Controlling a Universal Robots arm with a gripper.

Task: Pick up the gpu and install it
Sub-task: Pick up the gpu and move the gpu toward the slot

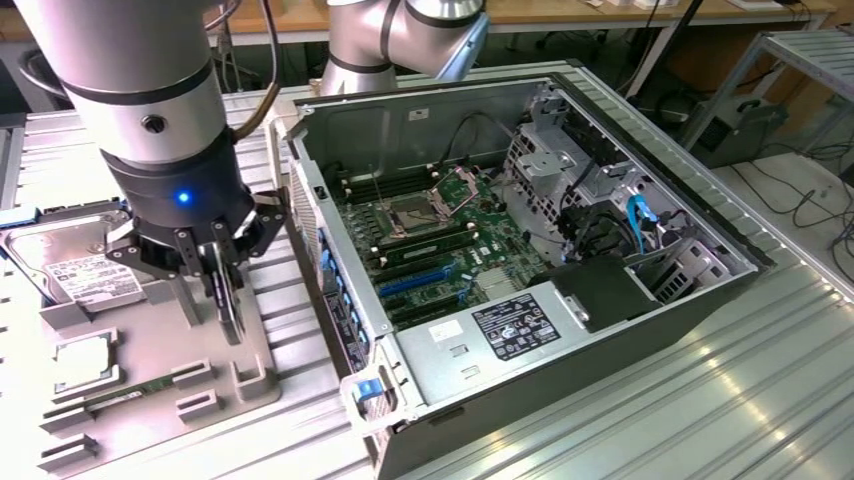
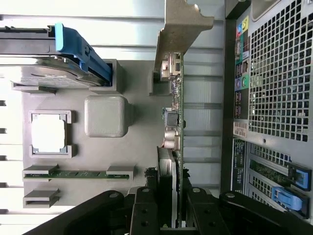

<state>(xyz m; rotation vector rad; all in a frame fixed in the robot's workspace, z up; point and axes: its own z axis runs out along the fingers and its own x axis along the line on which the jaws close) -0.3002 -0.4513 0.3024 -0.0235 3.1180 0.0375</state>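
- The gpu point(image 1: 228, 305) point(image 2: 177, 122) stands on its thin edge over the grey fixture tray point(image 1: 167, 335) point(image 2: 142, 147), on the exterior view's left, just beside the open computer case point(image 1: 534, 250) point(image 2: 274, 98)
- Its pale metal bracket point(image 2: 182, 29) is at the end farthest from the end effector; the wrist view looks along the card's edge, with small components showing along it
- The end effector point(image 1: 224, 285) point(image 2: 172, 196) is clenched on the gpu: the black fingers point(image 2: 145, 208) press on both faces, and the card runs straight out between them
- Whether the card's lower edge touches the tray or hangs just clear of it cannot be told
- On the same tray lie a silver hard drive point(image 1: 67, 265) point(image 2: 46, 78) in a blue-handled carrier, a square processor chip point(image 1: 83, 355) point(image 2: 48, 133) and a narrow green memory stick point(image 1: 134, 388) point(image 2: 73, 174), all apart from the gpu
- The case lies on its side with the panel off, and the motherboard point(image 1: 441, 240) faces up
- Tray and case rest on a ribbed metal tabletop point(image 1: 694, 400)
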